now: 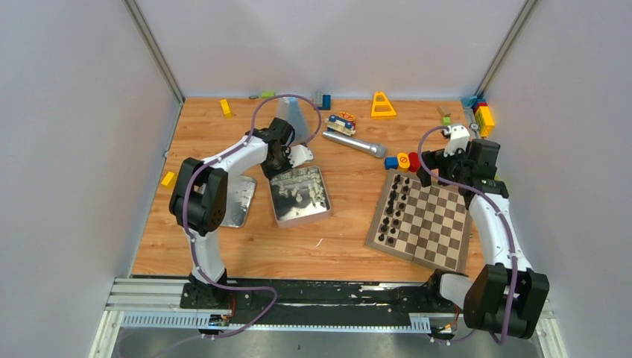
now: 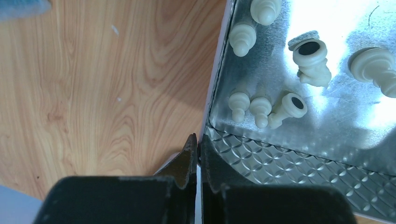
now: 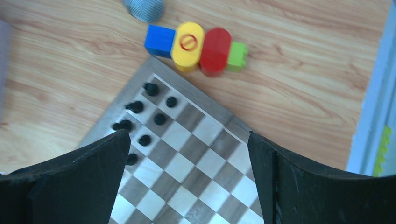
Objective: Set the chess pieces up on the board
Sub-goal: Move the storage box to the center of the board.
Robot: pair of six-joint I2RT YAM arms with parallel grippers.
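Several cream chess pieces [image 2: 260,110] lie on their sides inside a shiny metal tin [image 2: 289,156], which sits left of the table's middle [image 1: 302,219]. My left gripper [image 2: 199,140] is shut on the tin's wall, one finger outside and one inside; from above it sits at the tin's far-left corner [image 1: 287,165]. The board [image 1: 441,233] lies at the right, with black figurines [image 1: 393,209] in its two left columns and no cream pieces on it. My right gripper [image 3: 189,137] hangs wide open over the board's far corner [image 3: 219,140], holding nothing.
A flat metal lid [image 1: 242,201] lies left of the tin. A row of coloured blocks [image 3: 196,44] sits just beyond the board. A grey cylinder [image 1: 354,143], a yellow triangle [image 1: 383,105] and small bricks [image 1: 483,115] are scattered along the back.
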